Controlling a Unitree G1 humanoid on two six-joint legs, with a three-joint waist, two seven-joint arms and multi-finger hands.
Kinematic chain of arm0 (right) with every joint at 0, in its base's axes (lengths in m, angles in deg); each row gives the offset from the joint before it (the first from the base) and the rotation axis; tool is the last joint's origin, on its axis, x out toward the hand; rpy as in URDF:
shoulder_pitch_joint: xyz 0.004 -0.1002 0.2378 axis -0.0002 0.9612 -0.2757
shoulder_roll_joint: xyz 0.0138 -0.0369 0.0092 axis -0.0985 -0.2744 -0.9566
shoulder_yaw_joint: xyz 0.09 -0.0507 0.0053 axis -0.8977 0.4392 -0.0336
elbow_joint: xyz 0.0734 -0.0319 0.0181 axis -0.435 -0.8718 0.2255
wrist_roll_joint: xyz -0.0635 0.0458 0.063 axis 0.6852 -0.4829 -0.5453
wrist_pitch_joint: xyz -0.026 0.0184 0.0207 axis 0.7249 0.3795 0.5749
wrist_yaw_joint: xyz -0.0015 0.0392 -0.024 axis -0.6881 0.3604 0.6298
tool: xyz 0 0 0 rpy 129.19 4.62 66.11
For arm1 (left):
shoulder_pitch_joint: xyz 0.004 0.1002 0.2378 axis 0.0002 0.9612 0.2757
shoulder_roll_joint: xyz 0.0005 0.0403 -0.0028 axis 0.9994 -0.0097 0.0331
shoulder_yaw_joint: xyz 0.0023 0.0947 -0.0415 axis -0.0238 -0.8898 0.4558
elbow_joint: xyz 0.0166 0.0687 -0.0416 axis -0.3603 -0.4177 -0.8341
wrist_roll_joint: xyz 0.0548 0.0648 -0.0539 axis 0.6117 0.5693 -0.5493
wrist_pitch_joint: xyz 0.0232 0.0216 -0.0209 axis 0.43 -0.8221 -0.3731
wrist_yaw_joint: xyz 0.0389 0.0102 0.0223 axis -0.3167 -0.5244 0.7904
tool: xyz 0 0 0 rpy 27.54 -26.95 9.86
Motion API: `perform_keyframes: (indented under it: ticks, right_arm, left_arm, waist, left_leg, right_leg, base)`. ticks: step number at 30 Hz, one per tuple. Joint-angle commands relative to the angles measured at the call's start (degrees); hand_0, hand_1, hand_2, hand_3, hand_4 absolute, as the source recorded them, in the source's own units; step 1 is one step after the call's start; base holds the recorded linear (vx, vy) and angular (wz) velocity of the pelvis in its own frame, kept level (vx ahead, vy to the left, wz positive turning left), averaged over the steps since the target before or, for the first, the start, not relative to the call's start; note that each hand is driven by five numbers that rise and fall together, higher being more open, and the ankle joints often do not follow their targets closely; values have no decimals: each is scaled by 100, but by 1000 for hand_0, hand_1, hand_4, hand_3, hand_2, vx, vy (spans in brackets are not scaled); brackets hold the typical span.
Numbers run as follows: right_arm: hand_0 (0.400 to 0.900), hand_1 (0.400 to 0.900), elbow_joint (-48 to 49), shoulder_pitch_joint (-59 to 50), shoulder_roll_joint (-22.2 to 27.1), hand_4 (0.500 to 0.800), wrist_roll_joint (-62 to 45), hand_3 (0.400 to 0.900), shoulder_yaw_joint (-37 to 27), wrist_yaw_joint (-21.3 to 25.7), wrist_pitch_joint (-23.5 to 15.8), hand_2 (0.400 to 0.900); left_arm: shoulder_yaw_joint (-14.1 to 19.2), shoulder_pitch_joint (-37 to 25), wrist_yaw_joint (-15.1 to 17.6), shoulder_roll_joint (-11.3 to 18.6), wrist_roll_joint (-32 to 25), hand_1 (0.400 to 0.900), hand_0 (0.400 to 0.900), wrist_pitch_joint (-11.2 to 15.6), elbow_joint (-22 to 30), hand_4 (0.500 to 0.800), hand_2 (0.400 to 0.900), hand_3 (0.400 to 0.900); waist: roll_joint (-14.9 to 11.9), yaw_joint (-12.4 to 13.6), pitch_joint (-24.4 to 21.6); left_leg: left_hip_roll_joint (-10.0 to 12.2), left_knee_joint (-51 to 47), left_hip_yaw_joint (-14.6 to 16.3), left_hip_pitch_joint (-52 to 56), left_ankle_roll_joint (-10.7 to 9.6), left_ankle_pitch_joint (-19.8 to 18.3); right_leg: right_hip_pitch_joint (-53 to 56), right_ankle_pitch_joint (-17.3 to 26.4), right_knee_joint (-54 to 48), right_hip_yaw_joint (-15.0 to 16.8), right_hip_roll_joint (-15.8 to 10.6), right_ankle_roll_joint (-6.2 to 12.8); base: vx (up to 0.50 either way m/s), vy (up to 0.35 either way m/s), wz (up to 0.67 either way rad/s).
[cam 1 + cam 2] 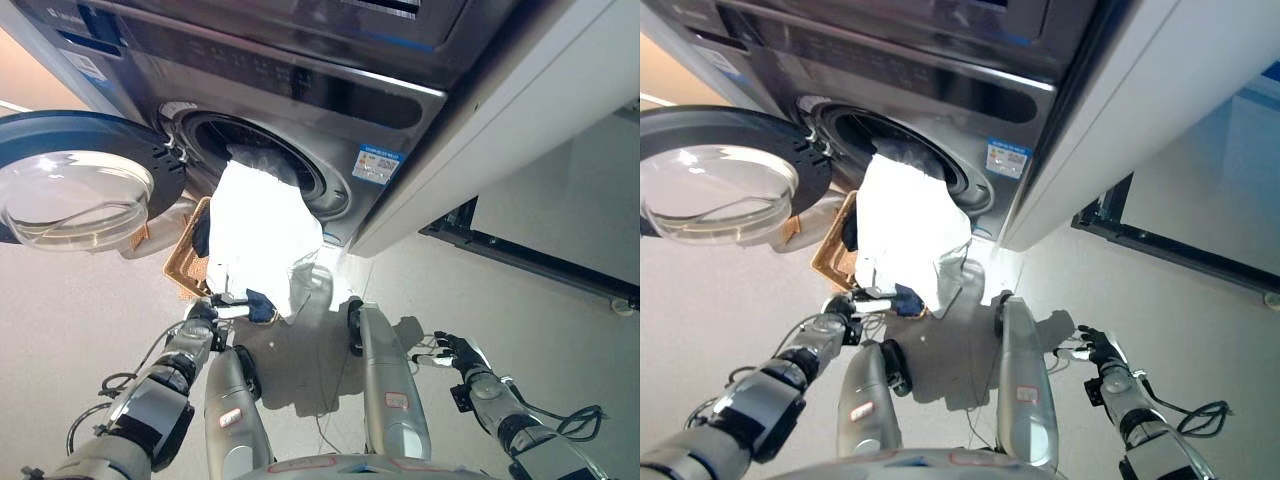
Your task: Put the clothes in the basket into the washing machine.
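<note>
1. Washing machine (300, 90) stands with its round door (75, 180) swung wide open to the left of the drum opening.
2. A white cloth (260, 235) hangs out of the drum opening, its top inside the drum, its lower edge down in front of the machine.
3. A wicker basket (188, 262) sits on the floor just below the opening, partly behind the cloth, with dark clothes (849, 232) in it.
4. Left hand (205, 310) is at the cloth's lower edge, beside a dark blue piece (261, 303); cannot tell how its fingers are set.
5. Right hand (455, 352) hangs well right of the machine's front, fingers loosely spread, holding nothing.
</note>
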Motion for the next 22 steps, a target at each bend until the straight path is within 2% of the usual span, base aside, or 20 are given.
perform_keyframes:
  ticks: [1, 5, 11, 17, 20, 22]
  right_arm:
    - [900, 900, -153, 162, 112, 800, 439, 900, 43, 91, -80, 900]
    - [900, 900, -177, 308, 16, 800, 949, 900, 103, -95, -19, 900]
    - [900, 900, -367, 565, -220, 800, 630, 900, -120, -74, 147, 900]
    - [900, 900, -613, 733, -520, 800, 441, 900, -401, -21, 274, 900]
    - [900, 900, -709, 765, -609, 800, 435, 900, -404, -27, 361, 900]
    - [900, 900, -730, 756, -627, 800, 459, 900, -396, -24, 376, 900]
  left_arm:
    - [134, 487, -78, 141, 625, 900, 900, 129, -348, 800, 900, 900]
    - [332, 1084, -308, 95, 1275, 900, 900, -21, -473, 800, 900, 900]
    - [571, 1708, -431, -93, 1617, 900, 900, -269, -619, 800, 900, 900]
    - [680, 2016, -541, -273, 1781, 900, 900, -150, -689, 800, 900, 900]
    - [551, 2055, -687, -265, 2067, 900, 900, -15, -639, 800, 900, 900]
    - [471, 2037, -742, -266, 2045, 900, 900, 15, -600, 800, 900, 900]
  waist:
    - [-104, 193, -391]
    - [-99, 335, -663]
    - [-25, 493, -1206]
    - [28, 548, -1574]
    - [58, 545, -1699]
    - [75, 554, -1736]
  left_leg:
    - [-68, -1165, -70, 597, 412, 520]
    - [-323, -2151, 57, 1421, 365, 899]
    - [-656, -3674, 240, 2505, 360, 1398]
    - [-901, -4730, 309, 3228, 453, 1628]
    - [-974, -5021, 319, 3456, 491, 1648]
    - [-1011, -5051, 286, 3487, 507, 1641]
  right_leg:
    - [1091, 760, -1696, 41, -628, 252]
    - [1991, 1024, -2691, -217, -616, 401]
    - [3197, 1461, -4032, -511, -532, 616]
    - [3791, 1751, -4736, -504, -407, 745]
    - [3985, 1809, -4961, -502, -322, 751]
    - [4021, 1807, -5009, -495, -289, 748]
  base:
    - [60, -8, 5]
    - [100, -17, 8]
    - [170, -12, 11]
    - [124, 25, 1]
    - [89, 24, 0]
    - [28, 12, 0]
